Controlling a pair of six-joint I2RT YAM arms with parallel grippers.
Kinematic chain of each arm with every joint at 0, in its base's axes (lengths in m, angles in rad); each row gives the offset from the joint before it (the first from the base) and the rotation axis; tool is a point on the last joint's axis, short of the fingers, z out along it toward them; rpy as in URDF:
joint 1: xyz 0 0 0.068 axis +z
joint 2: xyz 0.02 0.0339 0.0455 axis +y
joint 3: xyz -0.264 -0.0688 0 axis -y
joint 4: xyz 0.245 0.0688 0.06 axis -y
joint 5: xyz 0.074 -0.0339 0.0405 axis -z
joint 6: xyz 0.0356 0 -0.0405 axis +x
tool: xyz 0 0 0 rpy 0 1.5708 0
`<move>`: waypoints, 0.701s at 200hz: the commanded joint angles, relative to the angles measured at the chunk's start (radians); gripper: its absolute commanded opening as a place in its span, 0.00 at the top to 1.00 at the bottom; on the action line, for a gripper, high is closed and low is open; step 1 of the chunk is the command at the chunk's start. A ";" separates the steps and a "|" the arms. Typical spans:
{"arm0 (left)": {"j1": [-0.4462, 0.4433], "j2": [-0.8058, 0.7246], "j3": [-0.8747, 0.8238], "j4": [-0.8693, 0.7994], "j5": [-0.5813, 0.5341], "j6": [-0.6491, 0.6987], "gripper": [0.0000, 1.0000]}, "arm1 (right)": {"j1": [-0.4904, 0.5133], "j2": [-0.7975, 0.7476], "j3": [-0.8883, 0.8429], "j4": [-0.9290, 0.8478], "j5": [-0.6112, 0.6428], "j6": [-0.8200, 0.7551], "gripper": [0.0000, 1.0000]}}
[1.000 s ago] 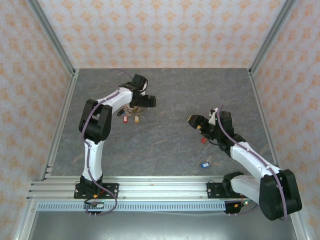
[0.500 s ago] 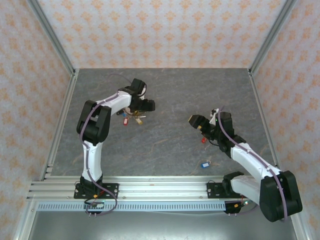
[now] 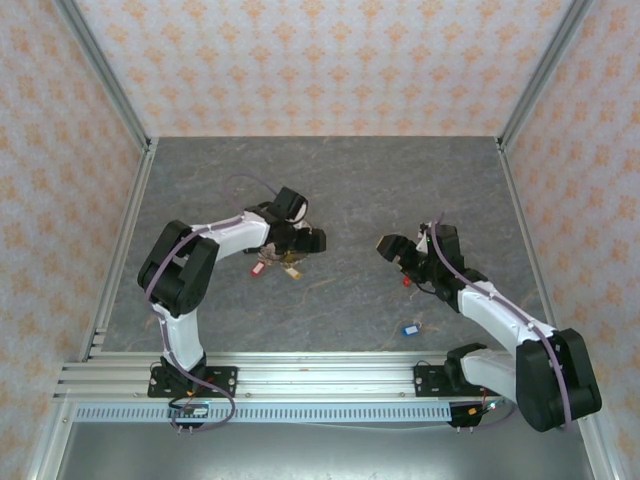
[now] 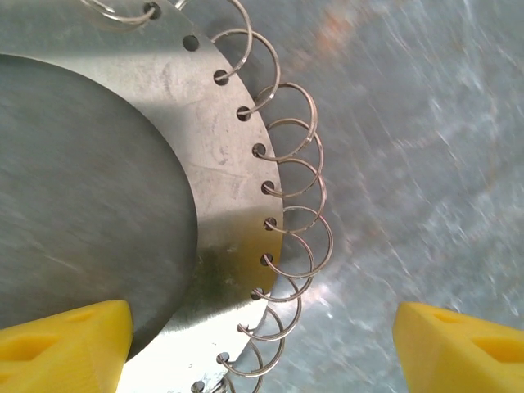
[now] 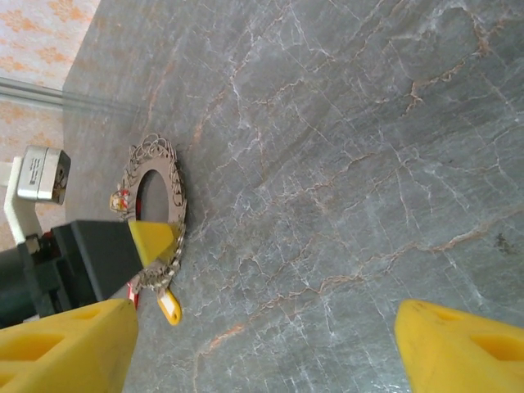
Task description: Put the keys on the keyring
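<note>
Nearest to the arm bases, the blue-tagged key [image 3: 409, 329] lies alone on the table [image 3: 350, 180], and a little farther the red-tagged key [image 3: 407, 280] lies just beside the right arm; both are in the same places as one second ago. Above the red-tagged key the right gripper [image 3: 390, 246] has almost not moved. The real change is on the other side. The left gripper [image 3: 303, 243] has come away from the far left part of the table toward the middle and the near side. The keyring [image 4: 221, 188] has come with it, together with the keys already hanging on it, one with a red tag [image 3: 258, 267] and one with a yellow tag [image 3: 293, 272]. I judge that the ring is now brought closer to the right arm, so that a loose key can be handed to it more easily, but two keys are not yet on it. As for the fingers, the right gripper's fingers [image 5: 65, 344] stand wide apart and hold nothing, with only bare table between them. The left gripper's fingers [image 4: 70, 336] are also wide apart, not clamped. They straddle the flat band of the ring: one tip seems to stand at the edge of the central hole, the other is clear of the wire loops [image 4: 299, 176] on the rim. Whether the inner tip touches the metal I cannot tell.
</note>
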 commanded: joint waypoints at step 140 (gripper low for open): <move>-0.282 -0.385 -0.224 0.174 -0.307 -0.216 0.13 | 0.134 0.093 0.089 -0.074 0.089 0.007 0.27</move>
